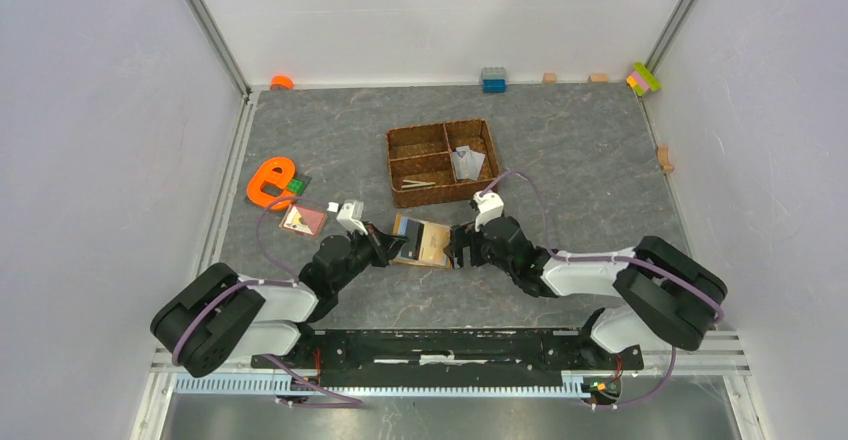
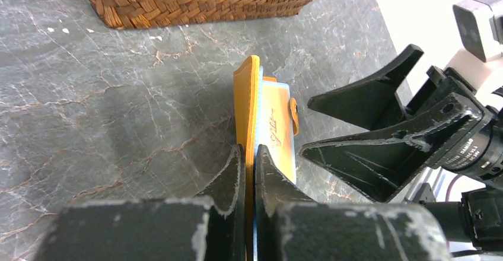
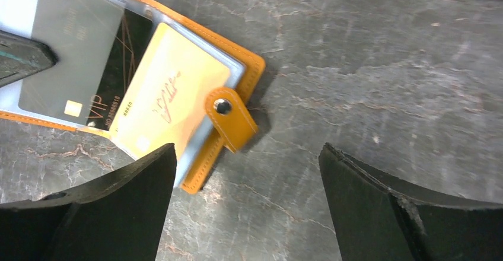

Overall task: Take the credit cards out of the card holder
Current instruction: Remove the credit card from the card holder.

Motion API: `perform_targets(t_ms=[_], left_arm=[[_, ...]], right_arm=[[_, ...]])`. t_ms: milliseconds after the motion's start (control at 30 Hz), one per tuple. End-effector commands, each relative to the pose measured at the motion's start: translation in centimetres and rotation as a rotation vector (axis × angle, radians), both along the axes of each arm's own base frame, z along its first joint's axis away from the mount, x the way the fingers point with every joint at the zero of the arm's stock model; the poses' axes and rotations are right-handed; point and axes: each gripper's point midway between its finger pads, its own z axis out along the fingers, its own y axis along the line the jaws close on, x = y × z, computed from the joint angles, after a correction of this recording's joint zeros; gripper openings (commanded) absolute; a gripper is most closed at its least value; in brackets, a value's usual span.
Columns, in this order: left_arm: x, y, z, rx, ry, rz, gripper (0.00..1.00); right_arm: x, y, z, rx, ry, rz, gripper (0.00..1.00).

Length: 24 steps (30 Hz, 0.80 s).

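The orange card holder (image 1: 420,242) lies open in the middle of the table, its snap tab (image 3: 228,115) pointing right. In its clear slots sit credit cards: a grey one (image 3: 71,53), a black one (image 3: 121,65) and a beige-gold one (image 3: 169,89). My left gripper (image 2: 249,154) is shut on the card holder's left edge (image 2: 249,107), which shows edge-on between the fingers. My right gripper (image 3: 247,151) stands open just right of the holder, with bare table between its fingers. Its left finger (image 3: 118,201) overlaps the holder's lower corner.
A brown woven divided tray (image 1: 440,126) stands just behind the holder. An orange e-shaped toy (image 1: 268,182) and a small pink-tan square (image 1: 303,220) lie to the left. Toy bricks (image 1: 493,80) line the back wall, with more at the back right (image 1: 644,78).
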Motion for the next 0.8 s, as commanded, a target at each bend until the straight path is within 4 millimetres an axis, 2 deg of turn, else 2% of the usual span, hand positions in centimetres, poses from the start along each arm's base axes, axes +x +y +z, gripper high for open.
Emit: perform_targets(t_ms=[0, 100, 233, 333, 467, 567, 767], left_arm=[[0.7, 0.9, 1.4, -0.009, -0.081, 0.048, 0.02], [0.3, 0.7, 2.2, -0.039, -0.116, 0.027, 0.02], [-0.3, 0.5, 3.5, -0.083, -0.168, -0.004, 0.02], [-0.6, 1.2, 4.0, -0.112, -0.194, 0.02, 0.02], [-0.8, 0.4, 5.3, -0.134, -0.212, -0.02, 0.02], [-1.3, 0.1, 6.3, -0.172, -0.228, -0.046, 0.02], [-2.5, -0.8, 8.2, -0.257, -0.25, -0.12, 0.02]], right_arm=[[1.2, -1.6, 2.6, 0.05, -0.1, -0.104, 0.94], [0.8, -1.6, 4.1, 0.118, -0.156, -0.081, 0.98], [-0.1, -1.1, 5.9, 0.222, -0.218, -0.022, 0.98], [-0.8, -0.2, 6.3, 0.261, -0.218, 0.038, 0.98], [-1.6, 0.9, 7.9, 0.355, -0.253, 0.103, 0.98], [-2.3, 0.9, 8.9, 0.411, -0.281, 0.125, 0.98], [-2.3, 1.0, 9.5, 0.447, -0.284, 0.126, 0.98]])
